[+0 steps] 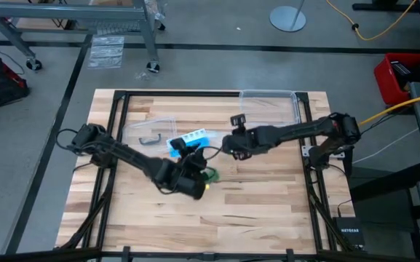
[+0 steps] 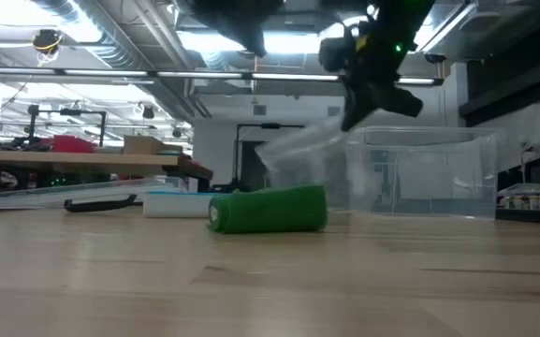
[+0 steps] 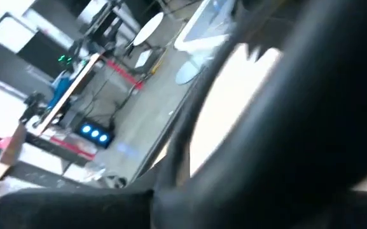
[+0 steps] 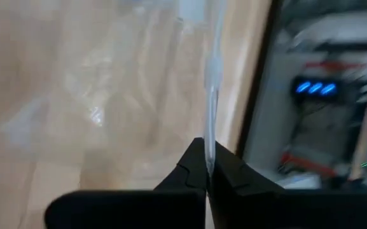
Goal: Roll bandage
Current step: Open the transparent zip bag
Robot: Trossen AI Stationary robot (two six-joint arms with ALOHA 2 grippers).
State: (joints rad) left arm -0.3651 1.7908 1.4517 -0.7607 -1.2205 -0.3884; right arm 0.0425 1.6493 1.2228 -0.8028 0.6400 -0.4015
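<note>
- The wooden table (image 1: 268, 211) filled the middle of the high view, its pale planks crossed by a dark frame.
- A clear plastic box (image 2: 429, 173) stood at the far right of the table, upright and open at the top.
- The left arm reached in from the left edge toward the table's centre, and the left gripper (image 1: 195, 175) was high above the bandage. Its fingers stood slightly apart and were closing, though the high view showed only a dark mass there and its wrist camera was filled with blurred black parts. It did not touch the bandage.
- The right arm stretched from the right edge toward the middle. The right gripper (image 4: 208, 166) was pressed shut, its two dark fingertips meeting on the edge of a thin clear plastic sheet (image 4: 212, 76) that hung raised above the boards; it looked like a small clear bag.
- The bandage (image 2: 270, 208) lay on the table near its centre, rolled into a green cylinder resting on its side, with the spiral end facing left in the low view.
- A blue and white pill organizer (image 1: 195, 138) lay just beyond the bandage on the far side.
- A small dark curved object (image 1: 150, 138) lay to the left of the organizer, on the table's far-left part.
</note>
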